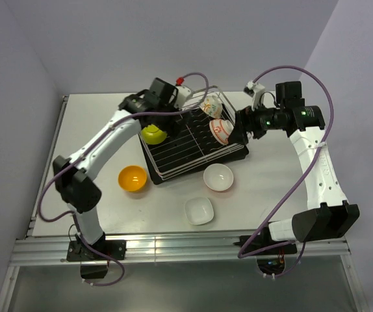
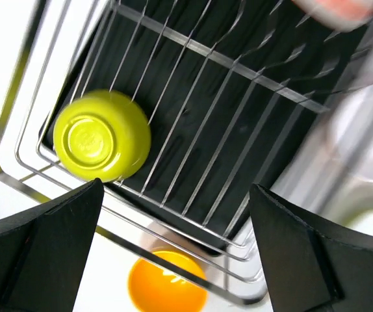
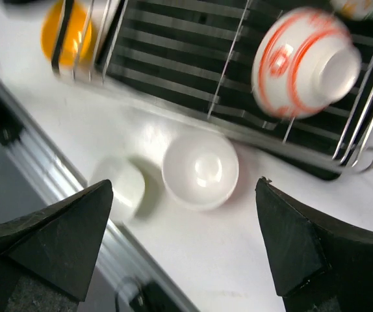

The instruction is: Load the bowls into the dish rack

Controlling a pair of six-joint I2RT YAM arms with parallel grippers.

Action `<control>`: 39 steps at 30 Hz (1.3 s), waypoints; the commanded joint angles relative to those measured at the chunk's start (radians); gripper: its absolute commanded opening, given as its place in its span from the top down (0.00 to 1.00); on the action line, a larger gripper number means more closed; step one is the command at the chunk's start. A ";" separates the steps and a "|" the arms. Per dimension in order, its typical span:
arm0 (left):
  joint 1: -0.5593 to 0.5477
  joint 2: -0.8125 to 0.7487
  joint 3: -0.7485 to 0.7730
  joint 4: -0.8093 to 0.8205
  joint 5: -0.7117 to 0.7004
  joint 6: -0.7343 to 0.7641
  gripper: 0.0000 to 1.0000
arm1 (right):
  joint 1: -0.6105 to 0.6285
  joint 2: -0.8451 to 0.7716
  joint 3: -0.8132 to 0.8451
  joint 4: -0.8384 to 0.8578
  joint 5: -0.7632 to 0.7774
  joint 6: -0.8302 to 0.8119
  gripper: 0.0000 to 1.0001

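Table carries orange bowl beside dish rack edge

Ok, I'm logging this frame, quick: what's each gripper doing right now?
Left gripper: open, holding nothing.
Right gripper: open, holding nothing.

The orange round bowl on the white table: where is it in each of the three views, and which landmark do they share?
Top external: the orange round bowl sits left of centre, beside the near left corner of the silver wire dish rack.
Left wrist: bottom centre, just outside the rack's rim.
Right wrist: top left corner, partly behind rack wires.
Shared landmark: that rack corner.
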 commanded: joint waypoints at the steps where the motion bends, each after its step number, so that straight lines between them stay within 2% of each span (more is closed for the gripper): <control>1: 0.067 -0.154 -0.035 0.080 0.257 -0.051 0.00 | -0.008 -0.066 -0.028 -0.238 -0.020 -0.260 0.04; 2: 0.108 -0.174 -0.045 0.094 0.353 -0.074 0.00 | -0.008 -0.075 -0.050 -0.264 -0.018 -0.327 0.04; 4: 0.145 -0.219 -0.063 0.146 0.415 -0.126 0.00 | 0.002 -0.106 -0.082 -0.297 0.003 -0.372 0.07; 6: 0.190 -0.259 -0.110 0.192 0.490 -0.159 0.01 | 0.021 -0.148 -0.152 -0.257 0.051 -0.404 0.15; 8: 0.227 -0.286 -0.143 0.230 0.559 -0.189 0.01 | 0.057 -0.179 -0.236 -0.220 0.106 -0.412 0.18; 10: 0.248 -0.329 -0.181 0.275 0.602 -0.213 0.01 | 0.115 -0.221 -0.300 -0.142 0.167 -0.411 0.23; 13: 0.293 -0.385 -0.277 0.373 0.685 -0.267 0.00 | 0.270 -0.273 -0.436 -0.015 0.287 -0.407 0.27; 14: 0.311 -0.397 -0.293 0.416 0.696 -0.287 0.00 | 0.343 -0.282 -0.494 0.017 0.343 -0.412 0.28; 17: 0.336 -0.418 -0.315 0.448 0.705 -0.293 0.01 | 0.437 -0.305 -0.591 0.160 0.404 -0.436 0.28; 20: 0.350 -0.428 -0.322 0.461 0.712 -0.299 0.00 | 0.483 -0.291 -0.651 0.249 0.416 -0.487 0.29; 28: 0.356 -0.415 -0.322 0.456 0.699 -0.310 0.01 | 0.563 -0.198 -0.758 0.400 0.467 -0.637 0.32; 36: 0.359 -0.409 -0.316 0.447 0.699 -0.299 0.00 | 0.598 -0.068 -0.791 0.450 0.508 -0.665 0.32; 39: 0.360 -0.409 -0.327 0.445 0.707 -0.299 0.00 | 0.600 -0.032 -0.797 0.466 0.519 -0.676 0.35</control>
